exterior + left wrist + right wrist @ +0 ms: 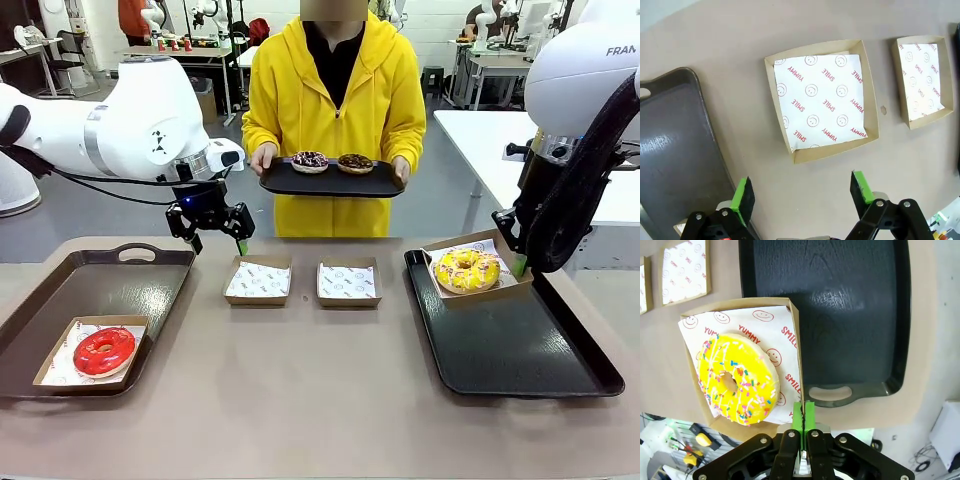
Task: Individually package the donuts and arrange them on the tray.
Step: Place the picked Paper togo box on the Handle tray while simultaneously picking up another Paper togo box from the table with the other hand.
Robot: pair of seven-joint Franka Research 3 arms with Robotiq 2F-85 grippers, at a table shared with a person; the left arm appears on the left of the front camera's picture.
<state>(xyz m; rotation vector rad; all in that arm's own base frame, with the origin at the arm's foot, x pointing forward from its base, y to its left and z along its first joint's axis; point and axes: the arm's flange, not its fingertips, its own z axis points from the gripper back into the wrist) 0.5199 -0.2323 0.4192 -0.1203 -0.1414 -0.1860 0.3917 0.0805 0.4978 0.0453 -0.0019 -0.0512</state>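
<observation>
Right claw (802,412), clamped on the stiff wall of the cardboard box (795,350), spares the likely soft, light yellow sprinkled donut (752,385) inside; left claw (801,192) hangs with jaws apart above the table (715,50).

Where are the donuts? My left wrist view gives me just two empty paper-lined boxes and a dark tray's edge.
Observer: The person at the far side holds a small tray with a sprinkled chocolate donut and a brown donut on it.
Operator: Anything boxed yet?
Observer: Yes, the red donut lies in a box on the left tray.
Operator: What's the right arm doing?
Observer: Its fingers are shut on a wall of a second box, which holds the yellow donut, at the right tray's far corner.
</observation>
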